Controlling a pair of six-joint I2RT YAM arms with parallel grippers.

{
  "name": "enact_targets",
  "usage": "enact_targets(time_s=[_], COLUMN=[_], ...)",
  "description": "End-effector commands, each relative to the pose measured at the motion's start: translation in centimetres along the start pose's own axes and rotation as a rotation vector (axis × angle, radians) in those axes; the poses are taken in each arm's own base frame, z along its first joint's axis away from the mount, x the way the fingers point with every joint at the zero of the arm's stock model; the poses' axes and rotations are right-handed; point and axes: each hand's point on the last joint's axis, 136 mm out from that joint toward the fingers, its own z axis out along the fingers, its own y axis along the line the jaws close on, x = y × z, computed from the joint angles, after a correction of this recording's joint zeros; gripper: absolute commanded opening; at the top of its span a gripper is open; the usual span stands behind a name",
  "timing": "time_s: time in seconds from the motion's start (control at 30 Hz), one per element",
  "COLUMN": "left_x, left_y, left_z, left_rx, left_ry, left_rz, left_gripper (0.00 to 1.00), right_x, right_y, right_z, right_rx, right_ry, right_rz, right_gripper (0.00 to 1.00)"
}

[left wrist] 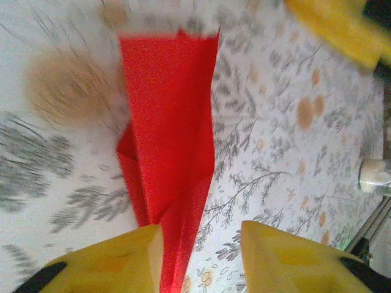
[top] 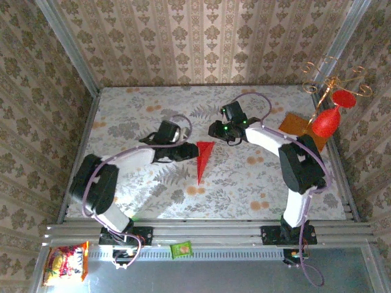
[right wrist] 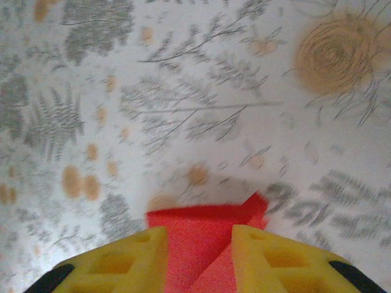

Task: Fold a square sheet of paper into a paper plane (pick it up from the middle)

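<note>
Paper plane: narrow red dart lying flat on the floral table, mid-table between the two grippers. Wide end faces the far wall, tip faces the arm bases.
Plane, left wrist view: centre crease readable. The narrow end runs out of frame between the fingers, so the tip is cut off. Tablecloth around it is motion-blurred.
Plane, right wrist view: wide end in view, one corner flap sticking out at the right. The rest is hidden under the yellow fingers.
Left gripper: just left of the plane's wide end, jaws standing apart. In its wrist view the frame-left finger overlaps the paper's edge and the other is clear of it. Contact cannot be judged.
Right gripper: just beyond and right of the wide end, jaws parted. In its wrist view red paper fills the gap. Whether the pads touch it, cannot tell.
Yellow blur: top right corner of the left wrist view, cut by the frame, unidentifiable.
Snack packet: near ledge, far left. Sealed, contents unseen.
Green packet: on the metal rail between the arm bases. Print too small to read.
Wooden board: far right of the table, partly covered by the ornament.
Red goblet-shaped ornament: at the board's right edge, beside the gold wire stand.
</note>
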Motion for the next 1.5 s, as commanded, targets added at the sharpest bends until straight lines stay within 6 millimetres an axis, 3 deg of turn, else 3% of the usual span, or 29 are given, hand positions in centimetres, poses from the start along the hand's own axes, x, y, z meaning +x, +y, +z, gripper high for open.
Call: enact_targets(time_s=[0.0,0.1,0.2,0.37,0.5,0.7,0.83,1.1,1.3,1.47], left_x=[0.2,-0.2,-0.1,0.2,0.3,0.6,0.6,0.5,0.4,0.4], left_y=[4.2,7.4,9.3,10.5,10.7,10.8,10.8,10.6,9.0,7.1], left_z=[-2.5,-4.7,-5.9,-6.4,-6.1,-5.9,-5.8,-5.2,-4.3,-3.0], left_rx=[-0.121,-0.205,-0.247,-0.274,-0.266,-0.262,-0.263,-0.235,-0.128,-0.032], left_ry=[-0.037,-0.079,-0.11,-0.133,-0.132,-0.123,-0.121,-0.108,-0.088,-0.062], left_rz=[-0.057,-0.1,-0.129,-0.139,-0.137,-0.134,-0.134,-0.144,-0.149,-0.128], left_gripper=[0.48,0.59,0.71,0.82,0.85,0.88,0.88,0.88,0.89,0.88], right_x=[2.6,4.9,7.0,10.3,11.8,12.2,12.5,12.4,11.9,11.9], right_y=[-1.7,-1.0,-0.5,0.3,0.4,-0.4,-1.4,-1.9,-1.9,-2.8], right_z=[-1.4,-2.2,-2.7,-1.9,-0.5,0.5,0.0,0.1,0.8,1.1], right_rx=[0.144,0.201,0.251,0.281,0.304,0.357,0.402,0.401,0.343,0.315], right_ry=[0.016,0.029,0.042,0.09,0.135,0.158,0.167,0.157,0.148,0.15], right_rz=[-0.009,-0.058,-0.085,-0.099,-0.1,-0.102,-0.104,-0.081,-0.042,-0.012], right_gripper=[0.46,0.61,0.7,0.74,0.73,0.67,0.63,0.45,0.27,0.18])
